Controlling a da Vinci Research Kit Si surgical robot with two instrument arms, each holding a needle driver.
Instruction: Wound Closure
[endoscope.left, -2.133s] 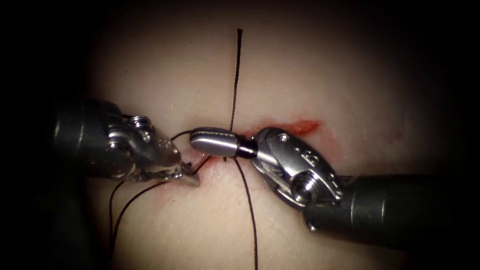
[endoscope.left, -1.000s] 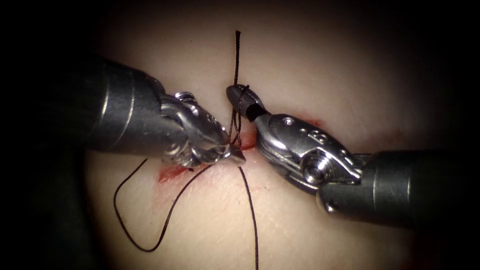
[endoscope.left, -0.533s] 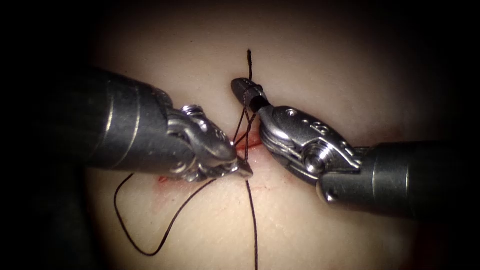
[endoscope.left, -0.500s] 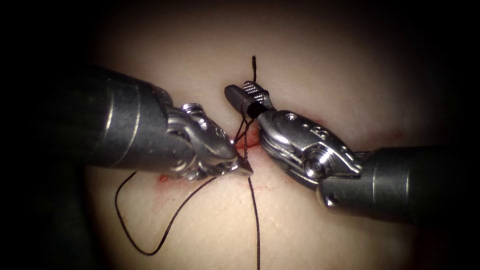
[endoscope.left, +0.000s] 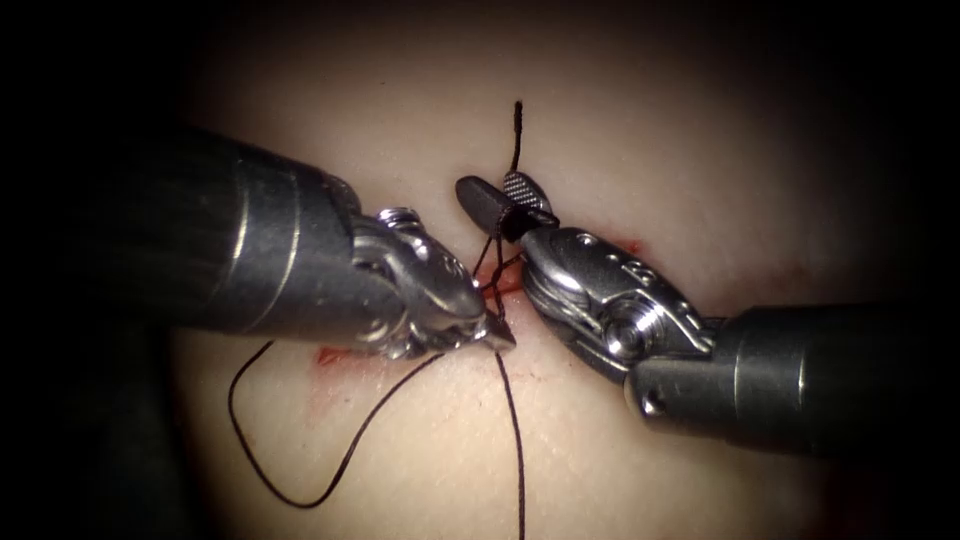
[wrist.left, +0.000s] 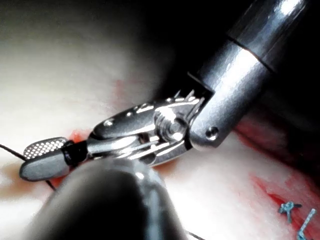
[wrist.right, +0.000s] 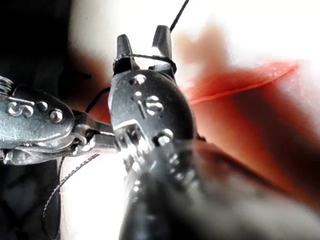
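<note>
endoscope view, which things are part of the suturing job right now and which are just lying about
In use:
- left gripper, shut on the thread
- right gripper, open, thread looped around it, holding nothing
- thread
- tissue with its cut

Lying about:
- red fluid on the tissue left of the cut
- slack loop of thread lying on the tissue

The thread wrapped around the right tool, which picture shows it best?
The right wrist view: the thread crosses both open jaws of the right tool up close. In the endoscope view it wraps that tool too. The left wrist view gives a dark band behind the jaws.
</note>
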